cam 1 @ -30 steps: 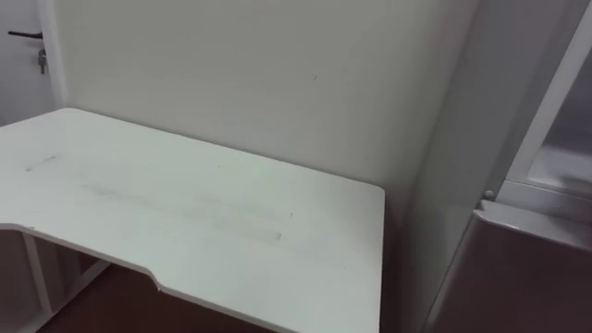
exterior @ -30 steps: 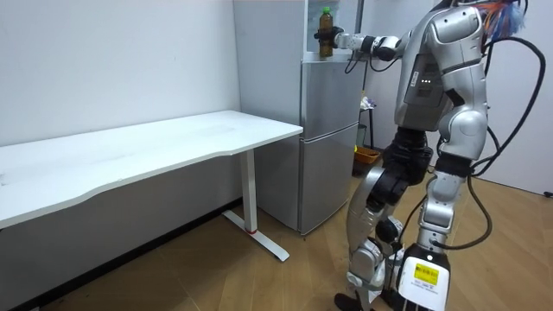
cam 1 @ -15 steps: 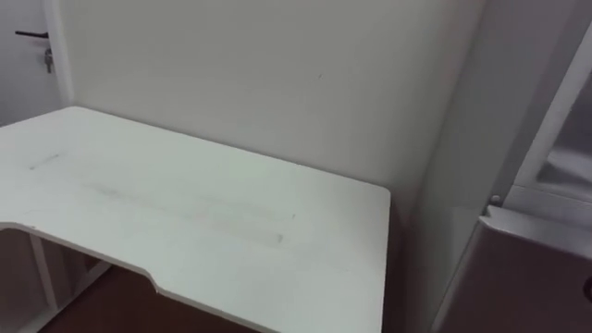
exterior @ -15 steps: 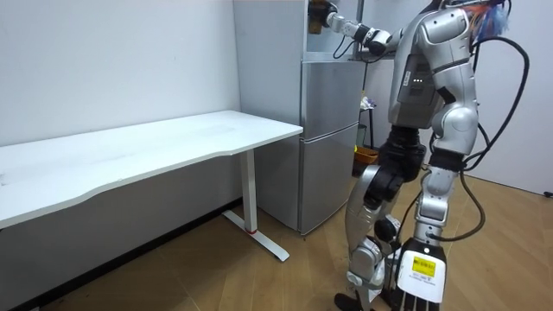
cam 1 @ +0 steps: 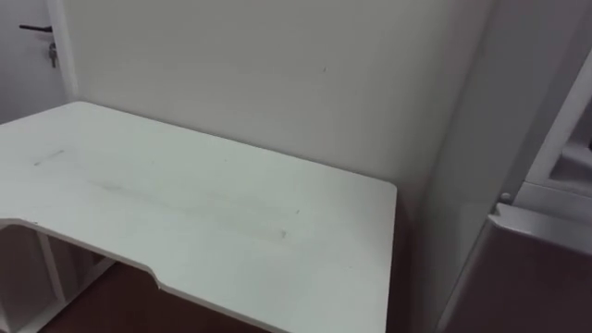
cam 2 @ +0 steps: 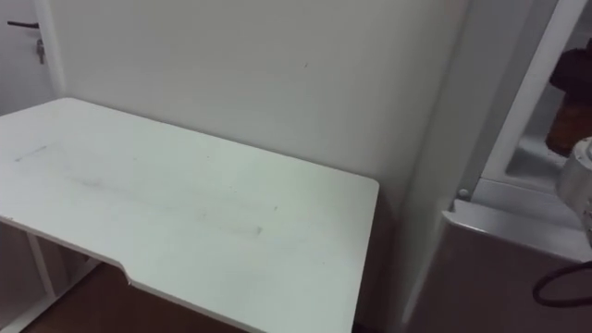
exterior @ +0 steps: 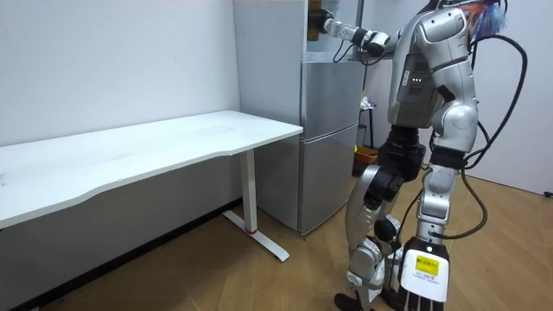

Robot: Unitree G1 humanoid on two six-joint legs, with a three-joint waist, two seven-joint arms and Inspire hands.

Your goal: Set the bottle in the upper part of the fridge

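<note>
1. Robot stands side-on at the fridge (exterior: 329, 138), with one arm raised to the upper compartment.
2. Right hand (exterior: 320, 21): count 1, reached into the open upper compartment at the top of the fridge. The fingers look wrapped round the bottle (cam 2: 562, 135). The view is blurry, so the exact grip is unclear.
3. Bottle: count 1. It is in the right hand, inside the upper compartment, with its brown lower part showing just under the dark fingers. Can't tell whether its base touches the shelf.
4. Left hand (exterior: 441, 159): count 1, hanging low by the hip and well below and behind the right hand. Can't tell how its fingers are set.
5. Fridge: count 1, grey, three compartments. The upper one is open around the right hand, and the middle door directly below the hand is closed.
6. Table (exterior: 173, 142): count 1, white top, white leg. It is well below the right hand, on the far side of the fridge from the robot, with its end just beside the fridge wall.
7. Door (cam 1: 23, 55): count 1, with a dark handle, far from both hands past the table's other end.
</note>
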